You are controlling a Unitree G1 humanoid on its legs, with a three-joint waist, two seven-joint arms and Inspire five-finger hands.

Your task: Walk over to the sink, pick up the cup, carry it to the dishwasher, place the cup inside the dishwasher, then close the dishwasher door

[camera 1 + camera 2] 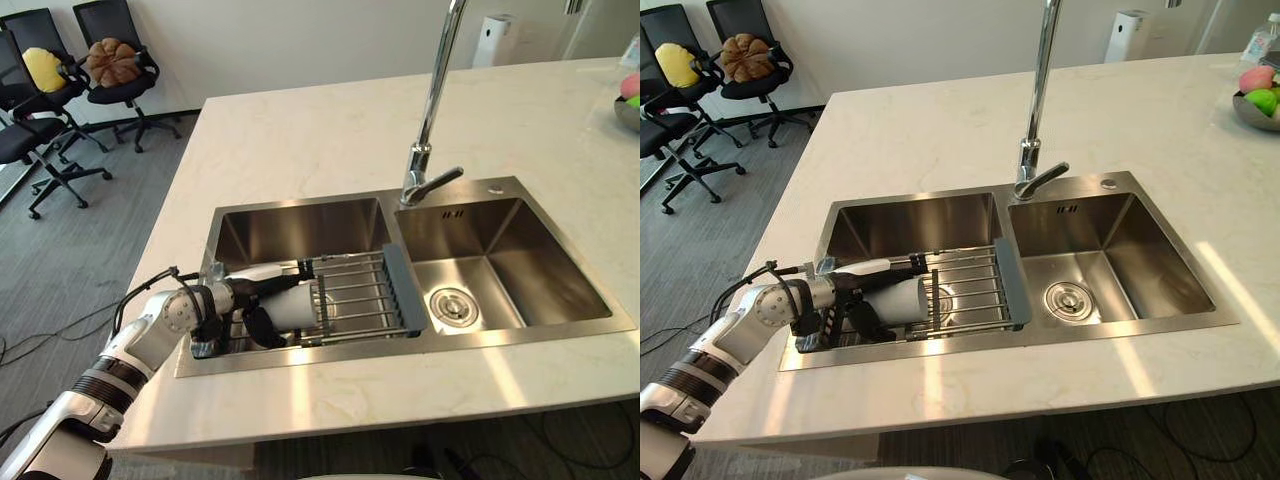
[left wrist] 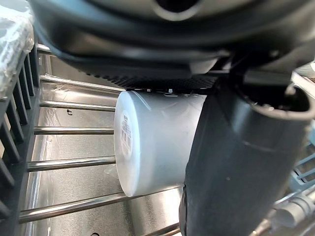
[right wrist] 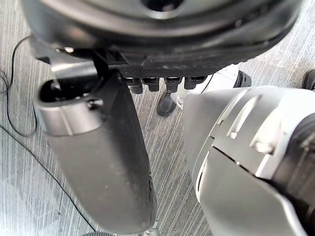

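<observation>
Left hand (image 2: pixel 231 162), fingers open round white cup (image 2: pixel 152 140), sideways on sink rack (image 1: pixel 352 292)

The left hand (image 1: pixel 840 305) is open around a white cup (image 1: pixel 902 302) lying sideways on the wire rack (image 1: pixel 975 285) in the left basin of the sink (image 1: pixel 1160 270).

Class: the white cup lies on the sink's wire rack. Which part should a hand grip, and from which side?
The round side wall, mid-body, from the robot's left. The cup lies on its side on the rack, flat base pointing left, so it offers its curved wall; the left hand is open around it there.
</observation>
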